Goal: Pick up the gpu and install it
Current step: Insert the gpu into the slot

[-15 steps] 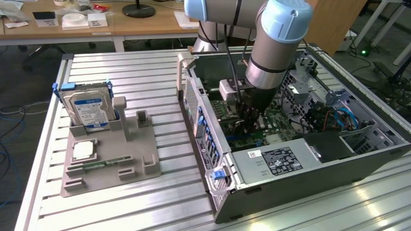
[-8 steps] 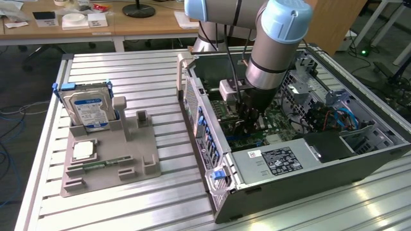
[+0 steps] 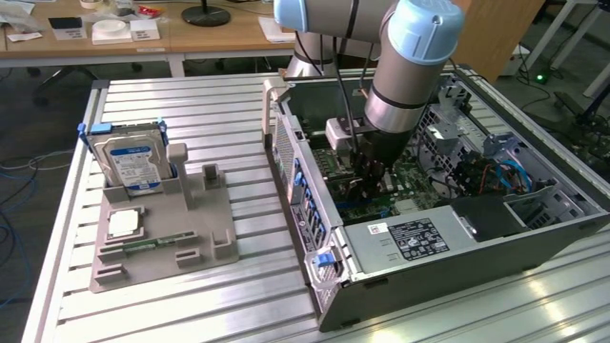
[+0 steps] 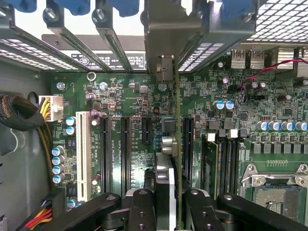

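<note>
The arm reaches down into the open computer case (image 3: 458, 214), holding the gpu (image 4: 174, 144) on edge above the motherboard (image 4: 125, 91).

Seen from the wrist, the gripper (image 4: 166, 202) has its black fingers (image 4: 142, 207) clenched on the card's near edge, one on each side. The card runs straight out from between them, thin edge up, across the expansion slots (image 4: 126, 149) toward the case's rear slot brackets. Outside on the table, the grey fixture tray (image 3: 162, 236) holds a hard drive (image 3: 133, 163) upright.
</note>
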